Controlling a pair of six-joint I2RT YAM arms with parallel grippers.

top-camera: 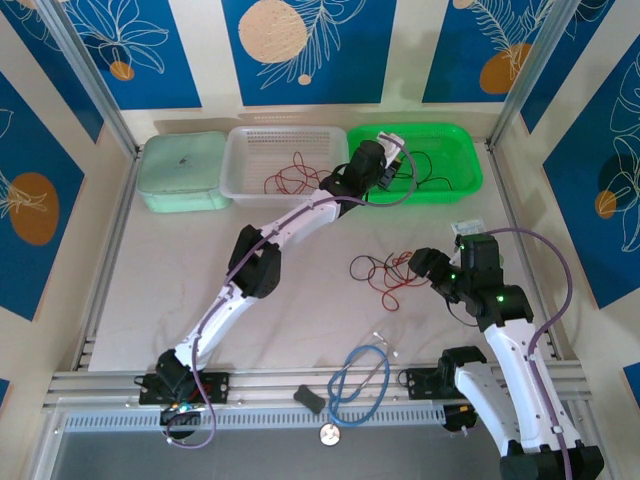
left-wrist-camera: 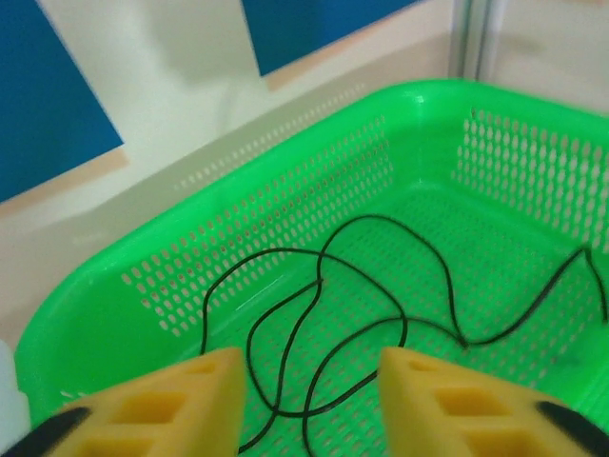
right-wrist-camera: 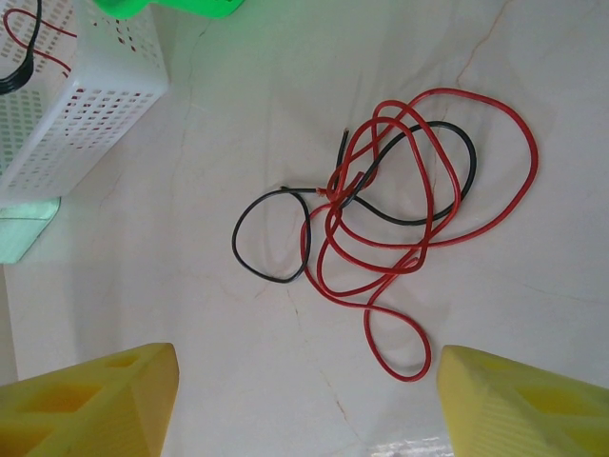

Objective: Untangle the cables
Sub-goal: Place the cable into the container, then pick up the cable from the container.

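A tangle of red and black cables (top-camera: pixel 385 272) lies on the white table; in the right wrist view this tangle (right-wrist-camera: pixel 400 200) sits just ahead of the fingers. My right gripper (top-camera: pixel 420 265) (right-wrist-camera: pixel 304 381) hovers beside it, open and holding nothing. A loose black cable (left-wrist-camera: pixel 324 286) lies coiled on the floor of the green basket (top-camera: pixel 455 140) (left-wrist-camera: pixel 285 171). My left gripper (top-camera: pixel 385 160) (left-wrist-camera: pixel 309 381) hangs over that basket, open, nothing between its yellow fingers (left-wrist-camera: pixel 190 400). More red cable (top-camera: pixel 290 178) rests in the white basket (top-camera: pixel 250 150) (right-wrist-camera: pixel 86 105).
A mint lidded box (top-camera: pixel 183 170) stands left of the white basket. A thick blue looped tube (top-camera: pixel 360 380), a small dark block (top-camera: pixel 310 398) and a round disc (top-camera: pixel 329 433) lie at the near edge between the arm bases.
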